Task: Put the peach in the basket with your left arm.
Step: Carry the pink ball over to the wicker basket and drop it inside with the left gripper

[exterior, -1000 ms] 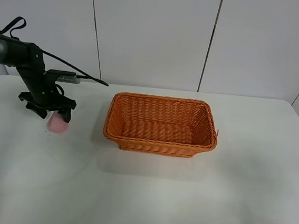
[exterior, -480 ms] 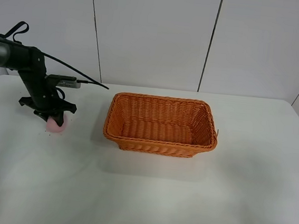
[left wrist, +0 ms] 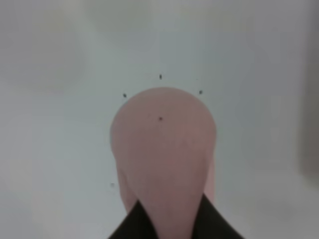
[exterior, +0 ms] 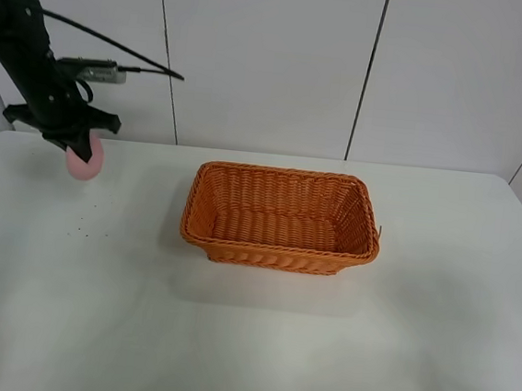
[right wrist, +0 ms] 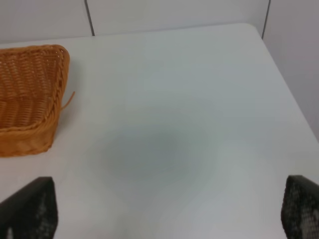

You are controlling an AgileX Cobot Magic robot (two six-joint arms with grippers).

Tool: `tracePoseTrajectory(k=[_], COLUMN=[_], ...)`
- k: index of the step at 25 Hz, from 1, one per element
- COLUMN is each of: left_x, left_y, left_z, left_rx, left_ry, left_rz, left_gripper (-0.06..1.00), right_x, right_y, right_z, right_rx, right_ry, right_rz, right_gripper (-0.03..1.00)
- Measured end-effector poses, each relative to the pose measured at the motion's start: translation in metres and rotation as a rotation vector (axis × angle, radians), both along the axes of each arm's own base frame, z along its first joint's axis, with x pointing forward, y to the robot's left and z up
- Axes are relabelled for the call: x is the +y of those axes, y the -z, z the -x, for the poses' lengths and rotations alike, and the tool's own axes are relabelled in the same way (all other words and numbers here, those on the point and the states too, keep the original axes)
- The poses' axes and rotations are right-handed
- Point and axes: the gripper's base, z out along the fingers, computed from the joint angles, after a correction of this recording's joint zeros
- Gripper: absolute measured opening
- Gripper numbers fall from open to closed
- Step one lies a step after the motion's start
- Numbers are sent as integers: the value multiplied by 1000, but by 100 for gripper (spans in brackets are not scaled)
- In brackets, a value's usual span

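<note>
Nearest, the right claw (right wrist: pixel 167 214) hangs over the right side of the counter (exterior: pixel 256 343) with its fingers (right wrist: pixel 30 209) spread wide; a corner of the basket shows ahead of it. Midway back, the orange wicker basket (exterior: pixel 282 218) stands upright, roughly centred between the left and right edges. Left of it, a few dark specks (exterior: pixel 82 225) dot the white surface. Farther back, by the far left corner, the left arm (exterior: pixel 30 53) has its claw (exterior: pixel 79 144) clamped on the pale pink peach (exterior: pixel 86 160), which hangs above the counter, well apart from the basket. White wall panels (exterior: pixel 265 57) rise behind.
</note>
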Motion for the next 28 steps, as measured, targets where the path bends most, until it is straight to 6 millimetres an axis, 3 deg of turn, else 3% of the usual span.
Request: tracePoseTrajectory(k=[3, 7, 10, 15, 17, 22, 28], left_x=[-1, -15, -46, -122, -154, -219, -275], left_y=[-28, -41, -50, -54, -50, -15, 29], left_z=[2, 3, 6, 18, 21, 16, 11], left_rx=[-23, -16, -28, -43, -44, -22, -27], left_ry=[-5, 21, 83, 249, 318, 423, 502], left_rz=[6, 6, 19, 45, 50, 52, 57], left_gripper=[13, 13, 13, 13, 13, 13, 13], right_x=[0, 0, 0, 0, 0, 0, 0], right_y=[0, 0, 0, 0, 0, 0, 0], right_z=[0, 0, 0, 0, 0, 0, 0], right_rx=[0, 0, 0, 0, 0, 0, 0], right_ry=[0, 0, 0, 0, 0, 0, 0], right_rz=[0, 0, 0, 0, 0, 0, 0], right_gripper=[69, 69, 69, 69, 69, 69, 69])
